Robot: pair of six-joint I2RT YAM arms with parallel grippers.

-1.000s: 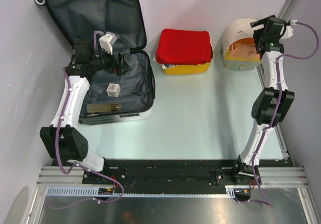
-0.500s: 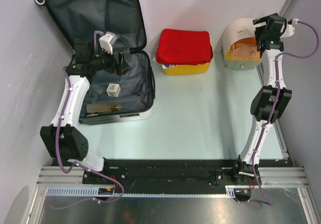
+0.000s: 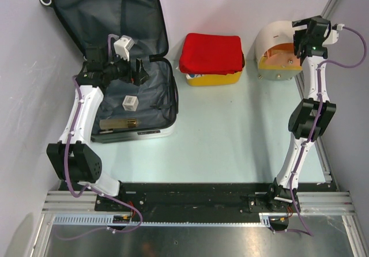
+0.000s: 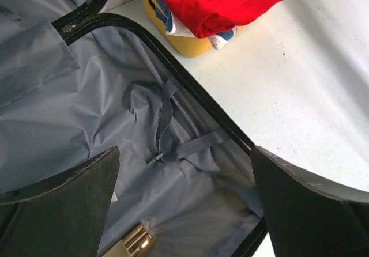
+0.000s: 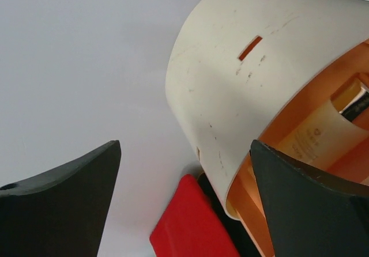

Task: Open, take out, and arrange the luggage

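The luggage (image 3: 155, 104) lies open at the table's left, its lid propped against the back wall and its dark grey lining (image 4: 115, 113) showing. In its lower half lie a small white box (image 3: 131, 102) and a gold-capped bottle (image 3: 118, 123) (image 4: 135, 242). My left gripper (image 3: 143, 74) (image 4: 184, 205) hovers open over the lining, above a loose strap (image 4: 173, 150), holding nothing. At the back right, my right gripper (image 3: 297, 38) (image 5: 184, 199) stands open and empty beside the round cream-and-orange box (image 3: 277, 46) (image 5: 253, 67).
A yellow basket (image 3: 213, 78) (image 4: 179, 41) topped with a folded red cloth (image 3: 211, 52) (image 4: 225, 0) (image 5: 190, 222) stands at the back centre. A bottle (image 5: 323, 133) lies inside the round box's orange interior. Walls close in on the left, back and right.
The right wrist has shifted slightly back by the round box. The left arm has stayed where it was.
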